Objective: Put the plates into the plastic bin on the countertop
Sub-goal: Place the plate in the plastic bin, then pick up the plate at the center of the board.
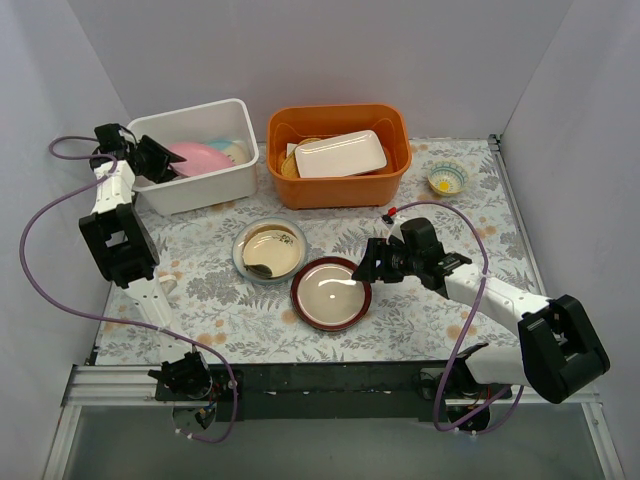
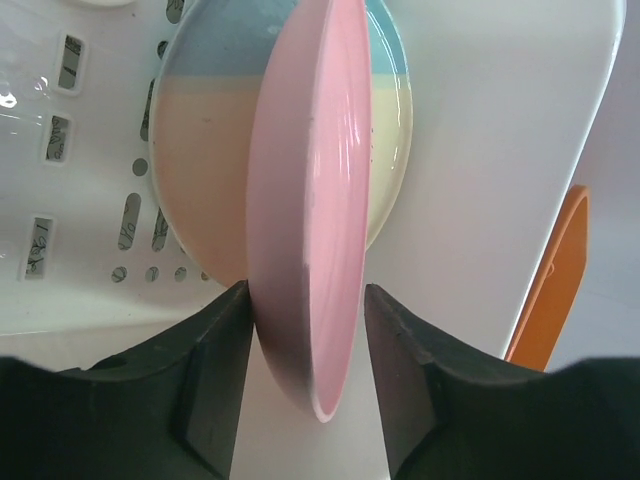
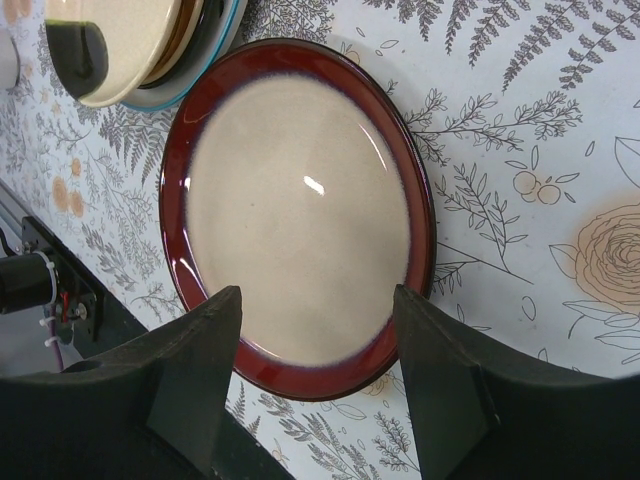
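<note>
The white plastic bin [image 1: 205, 188] stands at the back left of the countertop [image 1: 420, 315]. My left gripper [image 1: 163, 160] reaches into it and is opening around the rim of a pink plate [image 2: 320, 180], which stands on edge against a pale blue-and-cream plate [image 2: 200, 130] lying in the bin. My right gripper [image 1: 368, 262] is open just right of a red-rimmed cream plate [image 1: 331, 293] that lies flat on the countertop. In the right wrist view its jaws [image 3: 318, 292] straddle the near edge of that plate [image 3: 300, 210] without touching it.
A stack of plates [image 1: 270, 250] topped by a cream one with a dark patch sits left of the red-rimmed plate. An orange tub [image 1: 338, 185] holding a white rectangular dish [image 1: 340, 154] stands beside the bin. A small yellow-centred bowl [image 1: 447, 179] is at the back right.
</note>
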Robot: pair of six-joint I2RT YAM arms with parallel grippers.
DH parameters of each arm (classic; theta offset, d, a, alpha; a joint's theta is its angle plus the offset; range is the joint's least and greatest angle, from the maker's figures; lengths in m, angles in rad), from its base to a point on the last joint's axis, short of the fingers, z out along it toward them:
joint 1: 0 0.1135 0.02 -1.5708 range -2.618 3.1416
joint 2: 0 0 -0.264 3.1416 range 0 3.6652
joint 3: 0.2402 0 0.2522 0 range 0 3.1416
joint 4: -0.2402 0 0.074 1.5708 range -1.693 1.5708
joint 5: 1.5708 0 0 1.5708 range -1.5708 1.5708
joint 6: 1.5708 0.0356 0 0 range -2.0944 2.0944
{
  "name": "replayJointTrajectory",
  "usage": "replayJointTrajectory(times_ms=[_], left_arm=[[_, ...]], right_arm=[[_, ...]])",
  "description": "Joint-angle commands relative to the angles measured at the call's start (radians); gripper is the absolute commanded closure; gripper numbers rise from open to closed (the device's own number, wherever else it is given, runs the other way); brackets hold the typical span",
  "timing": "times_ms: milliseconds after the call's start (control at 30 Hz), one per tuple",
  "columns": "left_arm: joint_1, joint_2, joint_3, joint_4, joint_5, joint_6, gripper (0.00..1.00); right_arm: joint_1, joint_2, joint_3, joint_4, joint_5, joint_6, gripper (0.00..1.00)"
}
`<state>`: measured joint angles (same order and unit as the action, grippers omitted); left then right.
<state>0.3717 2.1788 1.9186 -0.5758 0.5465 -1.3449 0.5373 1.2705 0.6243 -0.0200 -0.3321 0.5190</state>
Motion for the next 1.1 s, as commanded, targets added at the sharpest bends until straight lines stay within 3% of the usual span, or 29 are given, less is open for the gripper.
replayJointTrajectory(times_ms=[0, 200, 333, 367, 867, 1067], left_arm=[[0.003, -0.016, 0.03, -0.012, -0.008, 0.01, 0.49], [0.003, -0.031, 0.033, -0.032, -0.039, 0.027, 0.32], [0.001, -0.04, 0.033, -0.059, -0.072, 0.043, 0.04], [0.001, -0.043, 0.031, -0.061, -0.074, 0.044, 0.02], [-0.004, -0.181, 0.02, -0.075, -0.137, 0.081, 0.02], [-0.02, -0.275, -0.009, -0.059, -0.099, 0.07, 0.02]], right_arm=[[0.003, 0.004, 0.003, 0.028, -0.01, -0.019, 0.3], [0.003, 0.018, 0.009, 0.029, -0.016, -0.014, 0.3], [0.003, 0.018, 0.009, 0.028, -0.019, -0.014, 0.3], [0.003, 0.018, 0.011, 0.026, -0.013, -0.014, 0.3], [0.003, 0.02, 0.029, -0.05, 0.033, -0.039, 0.3], [0.003, 0.026, 0.022, -0.055, 0.041, -0.045, 0.29]])
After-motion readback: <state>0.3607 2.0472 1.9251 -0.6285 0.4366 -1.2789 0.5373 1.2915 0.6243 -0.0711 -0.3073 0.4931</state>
